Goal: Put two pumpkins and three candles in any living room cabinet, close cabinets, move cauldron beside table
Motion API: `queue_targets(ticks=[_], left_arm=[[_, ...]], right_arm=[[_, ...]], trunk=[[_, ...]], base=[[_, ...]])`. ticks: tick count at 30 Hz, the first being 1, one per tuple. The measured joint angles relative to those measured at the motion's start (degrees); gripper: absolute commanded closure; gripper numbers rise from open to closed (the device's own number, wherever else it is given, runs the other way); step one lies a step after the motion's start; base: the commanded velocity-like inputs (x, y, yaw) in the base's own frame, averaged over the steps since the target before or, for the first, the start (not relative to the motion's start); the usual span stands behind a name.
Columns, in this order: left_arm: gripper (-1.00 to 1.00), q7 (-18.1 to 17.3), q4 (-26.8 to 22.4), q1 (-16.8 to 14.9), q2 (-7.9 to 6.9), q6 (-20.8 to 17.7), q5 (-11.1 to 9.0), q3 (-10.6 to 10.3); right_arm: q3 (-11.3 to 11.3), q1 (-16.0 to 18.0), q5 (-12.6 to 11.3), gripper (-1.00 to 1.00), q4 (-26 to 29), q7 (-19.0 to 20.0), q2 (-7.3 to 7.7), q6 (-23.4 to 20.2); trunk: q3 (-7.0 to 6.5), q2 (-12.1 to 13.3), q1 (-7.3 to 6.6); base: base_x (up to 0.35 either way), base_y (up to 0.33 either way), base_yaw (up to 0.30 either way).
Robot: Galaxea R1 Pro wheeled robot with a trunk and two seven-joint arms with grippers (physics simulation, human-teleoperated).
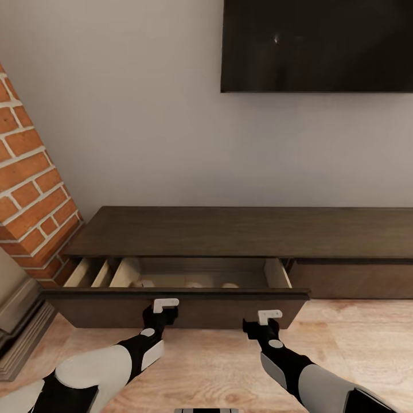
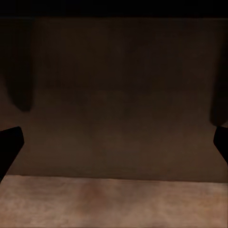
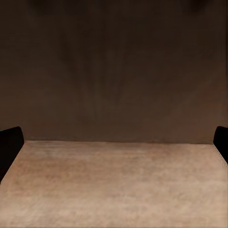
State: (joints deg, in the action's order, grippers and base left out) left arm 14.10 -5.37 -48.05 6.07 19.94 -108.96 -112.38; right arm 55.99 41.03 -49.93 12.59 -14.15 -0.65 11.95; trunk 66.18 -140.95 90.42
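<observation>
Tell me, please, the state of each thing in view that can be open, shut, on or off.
Cabinet drawer: pulled out, open; pale rounded items lie inside, too hidden to identify.
Neighbouring cabinet panel: shut.
Left gripper: open, empty, at the drawer front.
Right gripper: open, empty, at the drawer front.
Wall screen: dark, off.
</observation>
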Motion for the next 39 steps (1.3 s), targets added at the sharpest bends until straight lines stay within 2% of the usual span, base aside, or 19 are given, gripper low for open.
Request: queue_targets(ticks=[39], left_arm=[[-1.00,0.0,0.0,0.0,0.00,0.0,0.1,0.0]], right_arm=[[-0.1,0.0,0.0,-1.00,0.3,0.0,0.21,0.0]], trunk=[[0.00,0.0,0.00]], base=[[0.144,0.000,0.000]])
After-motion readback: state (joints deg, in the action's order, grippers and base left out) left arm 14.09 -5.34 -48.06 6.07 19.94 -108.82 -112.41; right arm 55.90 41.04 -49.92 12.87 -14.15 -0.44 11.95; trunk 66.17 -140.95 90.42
